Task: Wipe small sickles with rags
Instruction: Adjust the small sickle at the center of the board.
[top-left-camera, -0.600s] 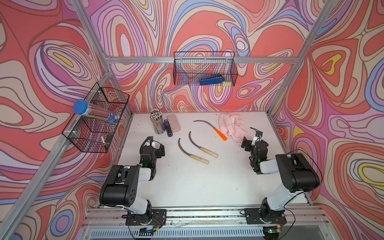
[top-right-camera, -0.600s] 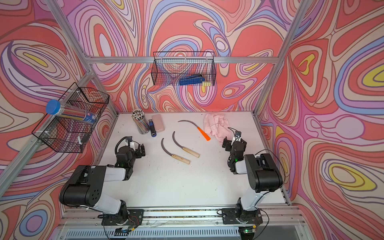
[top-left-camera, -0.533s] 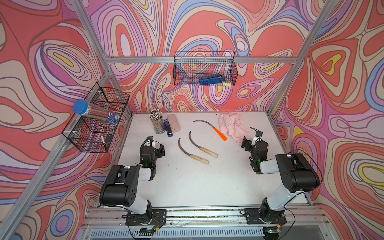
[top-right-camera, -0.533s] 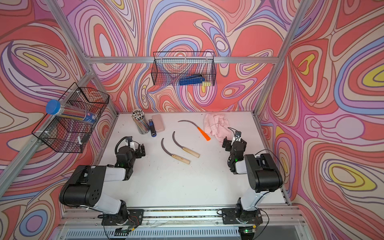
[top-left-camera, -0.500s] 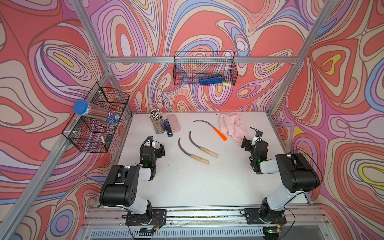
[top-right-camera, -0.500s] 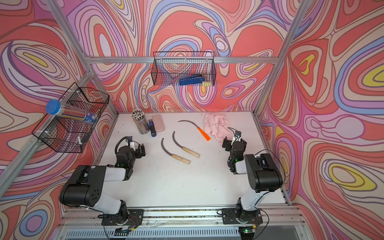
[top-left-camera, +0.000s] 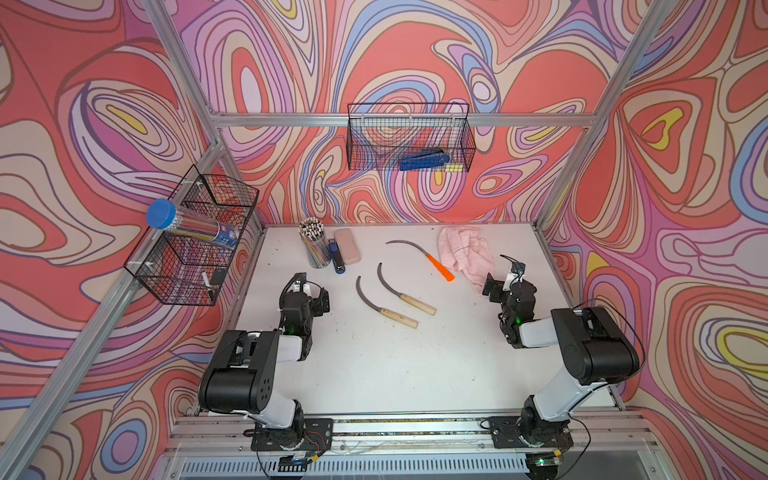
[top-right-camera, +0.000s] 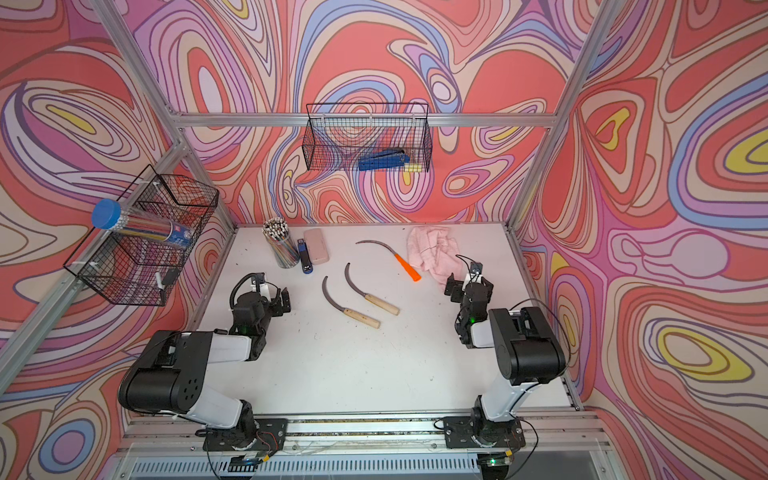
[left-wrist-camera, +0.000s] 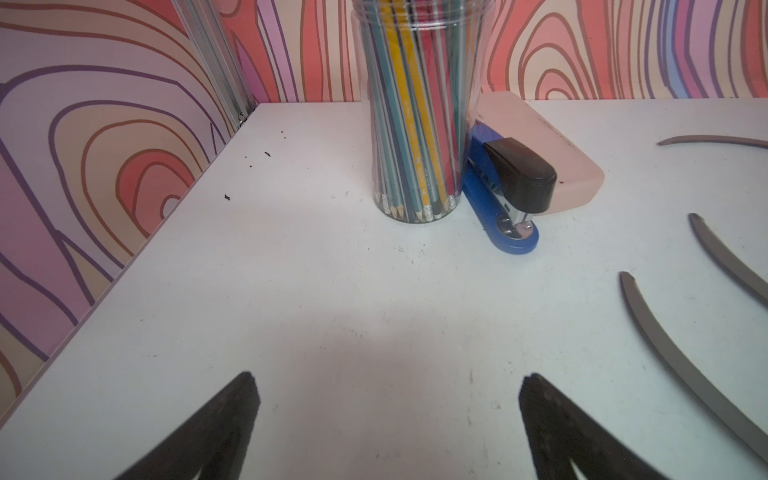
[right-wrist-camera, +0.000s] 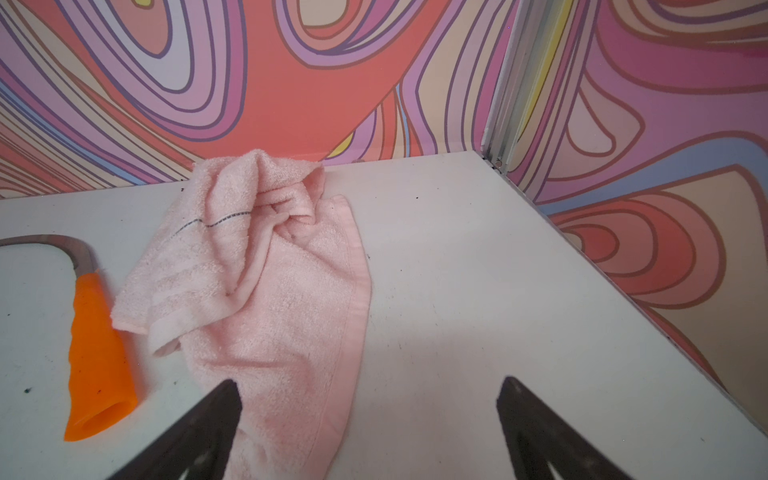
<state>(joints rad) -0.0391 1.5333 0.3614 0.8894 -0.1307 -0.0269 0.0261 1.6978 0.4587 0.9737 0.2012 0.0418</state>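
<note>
left sickle (top-left-camera: 380, 309) and middle sickle (top-left-camera: 401, 296) side by side at the centre of the table (top-left-camera: 395, 365), third sickle (top-left-camera: 434, 262) behind them, rag (top-left-camera: 465, 253) just right of its handle, pencil jar (top-left-camera: 316, 249), stapler (top-left-camera: 337, 259), case (top-left-camera: 347, 246) in a row back left

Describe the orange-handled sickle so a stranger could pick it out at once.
On the white table, look to the far right corner, where a crumpled pink rag lies. The sickle lies right beside that rag, toward the table's middle. Unlike the two wooden-handled sickles nearer the robot, its handle is bright orange.
</note>
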